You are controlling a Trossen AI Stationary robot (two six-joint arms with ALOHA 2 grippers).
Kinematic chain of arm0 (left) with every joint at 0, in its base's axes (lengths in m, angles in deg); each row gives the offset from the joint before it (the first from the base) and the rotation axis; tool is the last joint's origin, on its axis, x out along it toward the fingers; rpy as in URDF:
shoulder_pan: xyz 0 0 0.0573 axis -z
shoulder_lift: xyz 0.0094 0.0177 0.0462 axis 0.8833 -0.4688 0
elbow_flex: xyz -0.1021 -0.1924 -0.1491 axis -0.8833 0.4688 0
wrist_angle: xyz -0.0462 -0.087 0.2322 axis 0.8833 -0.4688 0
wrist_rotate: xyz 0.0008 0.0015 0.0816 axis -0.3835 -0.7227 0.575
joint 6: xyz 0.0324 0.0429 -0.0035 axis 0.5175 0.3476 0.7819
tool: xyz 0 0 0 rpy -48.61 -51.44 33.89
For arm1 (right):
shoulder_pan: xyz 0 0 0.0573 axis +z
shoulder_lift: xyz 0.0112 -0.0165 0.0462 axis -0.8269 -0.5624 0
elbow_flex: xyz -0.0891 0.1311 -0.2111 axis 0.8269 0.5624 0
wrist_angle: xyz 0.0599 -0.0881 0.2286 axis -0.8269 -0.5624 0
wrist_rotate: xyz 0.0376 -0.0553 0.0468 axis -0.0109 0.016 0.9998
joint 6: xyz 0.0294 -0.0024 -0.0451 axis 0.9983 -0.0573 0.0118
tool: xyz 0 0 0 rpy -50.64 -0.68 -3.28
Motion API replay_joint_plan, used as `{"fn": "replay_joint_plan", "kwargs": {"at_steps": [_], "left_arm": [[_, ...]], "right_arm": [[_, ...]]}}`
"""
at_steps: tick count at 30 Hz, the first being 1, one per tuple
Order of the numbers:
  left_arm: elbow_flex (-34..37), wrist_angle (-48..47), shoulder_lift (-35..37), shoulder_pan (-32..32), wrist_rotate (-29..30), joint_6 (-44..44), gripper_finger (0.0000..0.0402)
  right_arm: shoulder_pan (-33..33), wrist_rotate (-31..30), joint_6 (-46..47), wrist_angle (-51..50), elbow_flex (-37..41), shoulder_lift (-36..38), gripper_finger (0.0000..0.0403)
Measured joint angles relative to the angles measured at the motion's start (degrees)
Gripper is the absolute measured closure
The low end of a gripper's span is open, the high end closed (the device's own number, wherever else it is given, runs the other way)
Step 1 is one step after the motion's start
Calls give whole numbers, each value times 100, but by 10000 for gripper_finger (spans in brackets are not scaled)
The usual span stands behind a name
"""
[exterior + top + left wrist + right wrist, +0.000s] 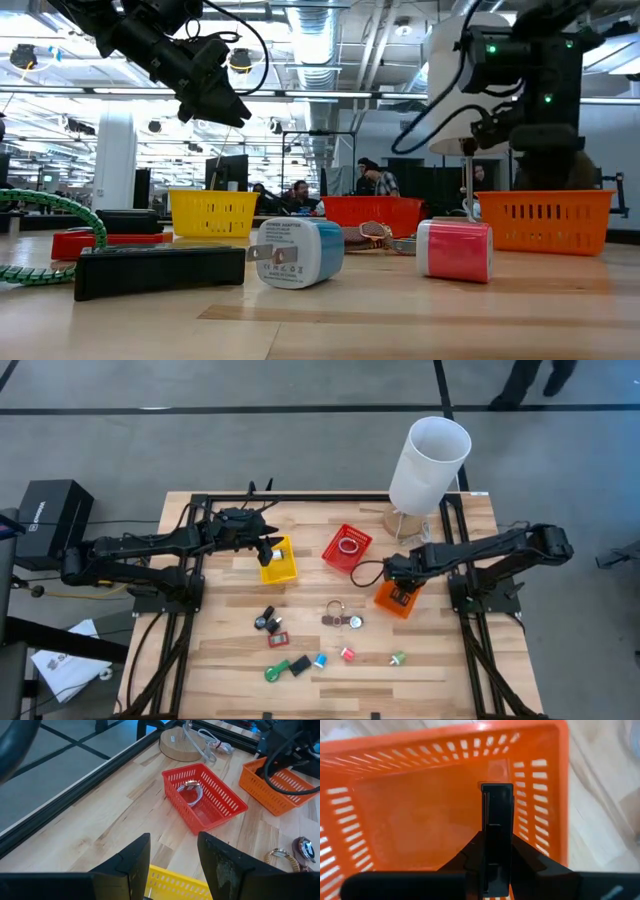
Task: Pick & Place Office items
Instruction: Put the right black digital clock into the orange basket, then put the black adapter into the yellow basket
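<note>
our right claw point(496, 851) is clenched on a slim black rectangular office item point(497, 827), holding it upright and pointing down into the orange plastic mesh bin point(395, 795) directly beneath it. from above, this claw point(402, 582) hangs over the orange bin point(392, 601), on the side nearest the red plastic mesh bin point(347, 548).

our left claw point(172, 865) is released, fingers point(135, 860) spread and holding nothing. it hovers above the yellow plastic mesh bin point(175, 882); ahead of it sits the red bin point(220, 802), which holds a pale looped band point(191, 790).

the remaining small office items point(320, 640) lie loose on the wooden tabletop point(440, 660), nearer the front edge than either claw: a white and blue plug adapter point(297, 251), a pink and white block point(455, 250), a black flat bar point(160, 270), a green piece point(273, 672), and wristwatches. a tall white cylinder point(428, 465) stands on a round wooden base behind the right claw.

we judge the step in hand is dropping the black item into the orange bin. to do it well, we should keep the item inside the bin walls and clear of the near rim, lower it a little so it does not bounce out, then let go cleanly and lift straight up so the fingers do not catch the mesh.
</note>
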Motion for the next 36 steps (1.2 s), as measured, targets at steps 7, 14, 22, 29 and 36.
{"fn": "replay_joint_plan", "kwargs": {"at_steps": [7,14,22,29,36], "left_arm": [[0,0,0,-1,-1,0,243],[0,0,0,-1,1,-2,243],[0,2,0,-1,0,0,243],[0,2,0,-1,0,-15,243],[0,4,0,-1,-1,-18,243]], "right_arm": [[53,-249,-302,544,75,0,351],[56,-302,-106,510,75,0,351],[56,-294,-234,509,75,0,334],[54,-294,-259,510,75,0,281],[54,-291,-366,163,-249,0,240]]}}
